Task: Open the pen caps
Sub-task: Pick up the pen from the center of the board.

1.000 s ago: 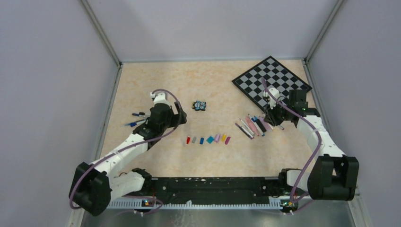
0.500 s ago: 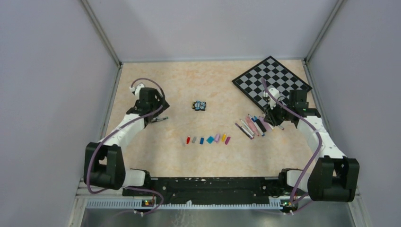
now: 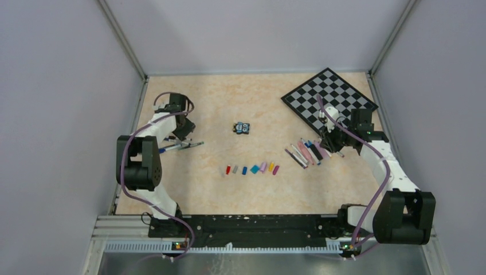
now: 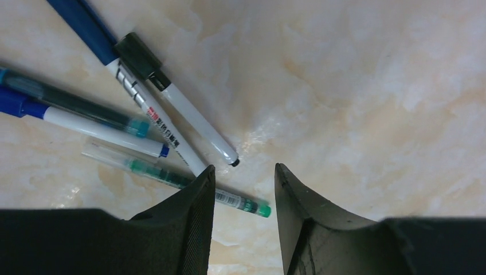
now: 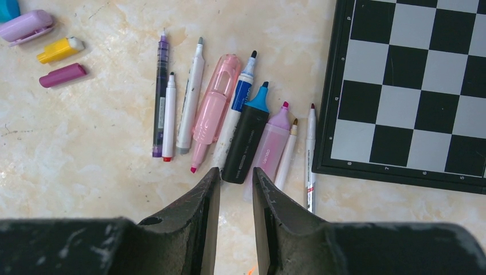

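Several pen caps (image 3: pixel 255 169) lie in a row mid-table; pink, yellow and magenta ones (image 5: pixel 57 50) show in the right wrist view. One group of pens (image 3: pixel 177 146) lies at the left. My left gripper (image 3: pixel 182 134) (image 4: pixel 243 169) hovers over them, open, holding nothing. A green-tipped pen (image 4: pixel 240 201) lies on the table under its gap, beside a white marker with a black cap (image 4: pixel 195 123). A second row of pens (image 3: pixel 306 152) (image 5: pixel 209 109) lies at the right. My right gripper (image 3: pixel 332 140) (image 5: pixel 235 170) hangs over the right end of that row, jaws narrowly open, nothing between them.
A chessboard (image 3: pixel 329 94) (image 5: pixel 412 86) sits at the back right, touching the right pen row's far side. A small black-blue toy block (image 3: pixel 242 128) stands mid-table. The left wall rail (image 3: pixel 134 123) runs close to my left arm.
My left arm has swung back and left until its gripper is over the left pens, and its jaws have narrowed. The right arm has not moved.
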Tool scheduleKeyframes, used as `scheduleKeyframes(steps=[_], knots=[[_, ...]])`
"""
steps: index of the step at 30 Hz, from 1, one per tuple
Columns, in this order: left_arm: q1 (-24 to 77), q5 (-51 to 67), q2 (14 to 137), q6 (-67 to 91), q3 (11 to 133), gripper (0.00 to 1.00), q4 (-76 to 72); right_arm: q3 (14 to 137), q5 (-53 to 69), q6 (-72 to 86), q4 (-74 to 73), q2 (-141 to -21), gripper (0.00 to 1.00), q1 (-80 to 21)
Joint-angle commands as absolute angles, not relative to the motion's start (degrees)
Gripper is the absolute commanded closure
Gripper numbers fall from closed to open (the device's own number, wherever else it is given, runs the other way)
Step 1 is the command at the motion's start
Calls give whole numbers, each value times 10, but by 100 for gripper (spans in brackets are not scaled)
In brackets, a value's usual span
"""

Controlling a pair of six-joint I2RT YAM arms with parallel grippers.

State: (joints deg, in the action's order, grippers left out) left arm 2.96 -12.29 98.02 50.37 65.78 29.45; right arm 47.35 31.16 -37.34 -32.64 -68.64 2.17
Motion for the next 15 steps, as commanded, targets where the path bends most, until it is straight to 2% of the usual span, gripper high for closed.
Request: scheduleKeyframes(steps=[1, 10, 15], knots=[[20, -149, 990, 524, 686, 55, 324, 486, 320, -383, -318, -672, 74, 26], [15, -172, 1000, 532, 688, 57, 332, 485, 317, -384, -318, -674, 74, 26], [11, -169, 1011, 532, 697, 61, 335, 485, 316, -384, -318, -674, 73, 26]])
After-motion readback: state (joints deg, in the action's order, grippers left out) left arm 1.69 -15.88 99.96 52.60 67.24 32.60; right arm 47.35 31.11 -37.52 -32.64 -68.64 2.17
